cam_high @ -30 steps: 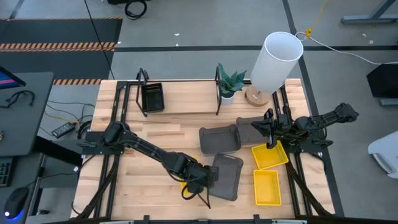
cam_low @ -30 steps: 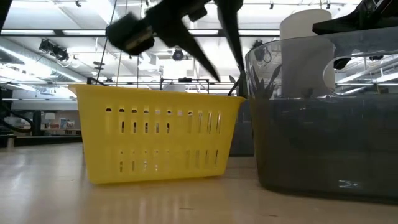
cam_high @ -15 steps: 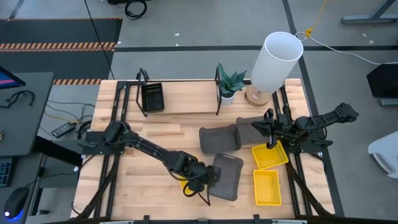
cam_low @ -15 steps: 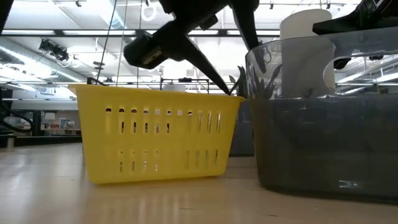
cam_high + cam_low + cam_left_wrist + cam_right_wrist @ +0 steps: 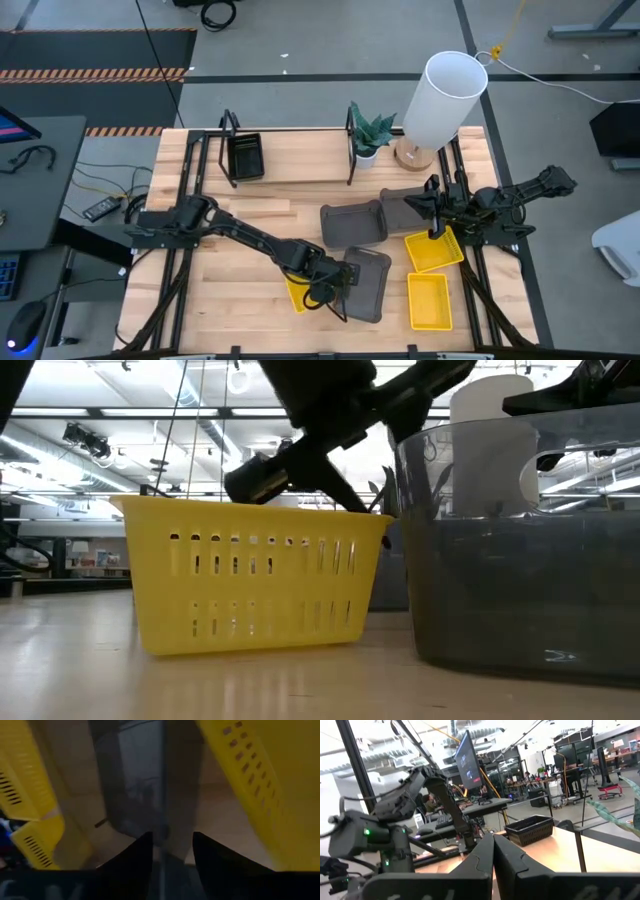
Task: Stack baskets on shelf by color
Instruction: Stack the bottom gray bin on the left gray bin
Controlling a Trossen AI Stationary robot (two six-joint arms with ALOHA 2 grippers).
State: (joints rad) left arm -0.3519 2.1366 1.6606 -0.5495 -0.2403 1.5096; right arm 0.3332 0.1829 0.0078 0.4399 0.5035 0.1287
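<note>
A dark grey basket (image 5: 367, 283) rests on its base near the table's front, right of a yellow basket (image 5: 296, 296). My left gripper (image 5: 172, 837) slants down at the grey basket's left wall (image 5: 161, 790), open, with one finger on either side of it. Two more grey baskets (image 5: 352, 224) lie mid-table, beside two yellow ones (image 5: 430, 250). A black basket (image 5: 245, 157) sits on the shelf (image 5: 300, 165) at the far edge. My right gripper (image 5: 493, 854) is parked, shut, at the right side. My left gripper straddles the grey basket's left wall (image 5: 162, 827), coming down at a slant from the table's left. I cannot tell whether either finger touches the wall. The basket stands on the table.
A white cylinder lamp (image 5: 445, 95) and a small potted plant (image 5: 370, 135) stand at the far edge, right of the shelf. In the low view the yellow basket (image 5: 255, 575) and the grey one (image 5: 520, 560) stand close side by side.
My left gripper has gone down and toward the table's right edge, onto the left wall of the near grey basket. More of the yellow basket behind it now shows. The baskets have stayed where they were.
</note>
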